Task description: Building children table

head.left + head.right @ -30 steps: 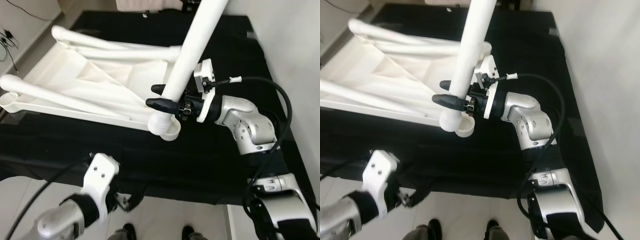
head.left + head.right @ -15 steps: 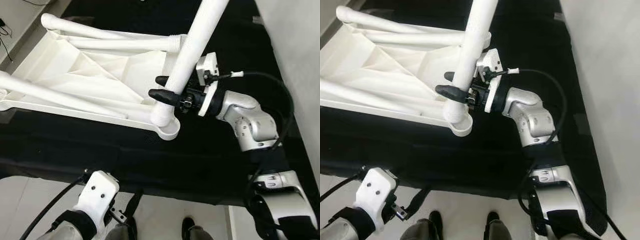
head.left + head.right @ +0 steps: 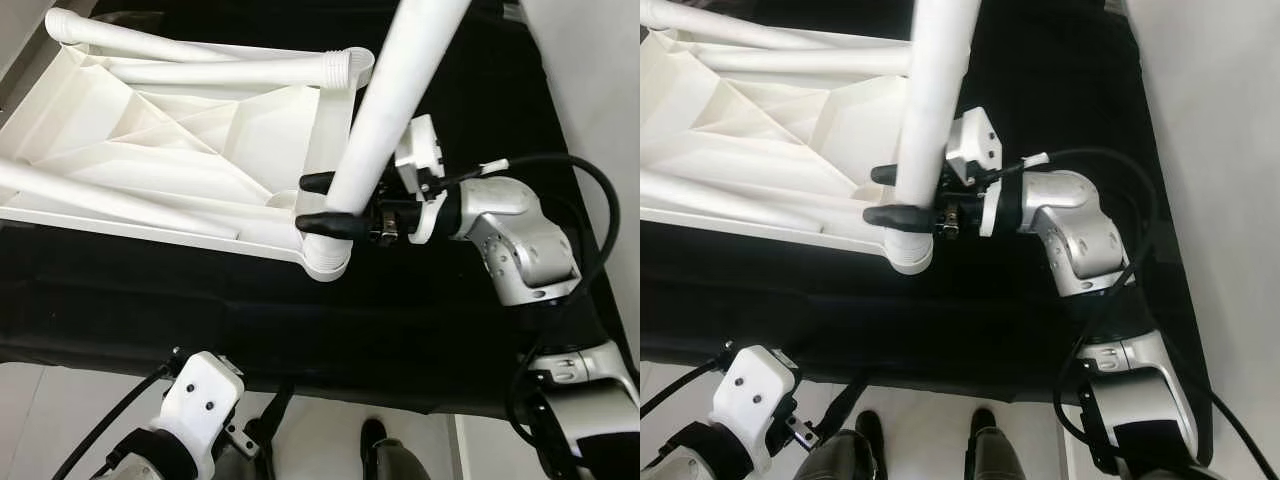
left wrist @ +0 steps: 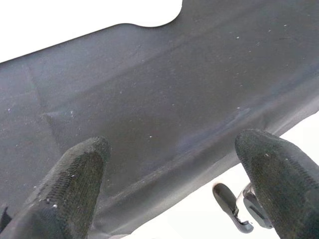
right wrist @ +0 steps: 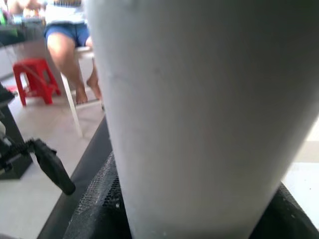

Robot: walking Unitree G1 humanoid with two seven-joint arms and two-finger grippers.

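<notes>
Now | right gripper (image 3: pixel 322 203) clamps white leg (image 3: pixel 385 120) in corner socket (image 3: pixel 326 262) | left gripper (image 4: pixel 169 174) wide

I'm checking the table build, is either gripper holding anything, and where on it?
The right gripper clamps the white table leg near its lower end; the left gripper holds nothing.

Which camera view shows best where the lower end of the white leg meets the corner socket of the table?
The left eye view: the right gripper grips the white leg, whose end sits at the corner socket of the table. The right eye view shows the same. The right wrist view shows the leg close up; the left wrist view shows black cloth.
</notes>
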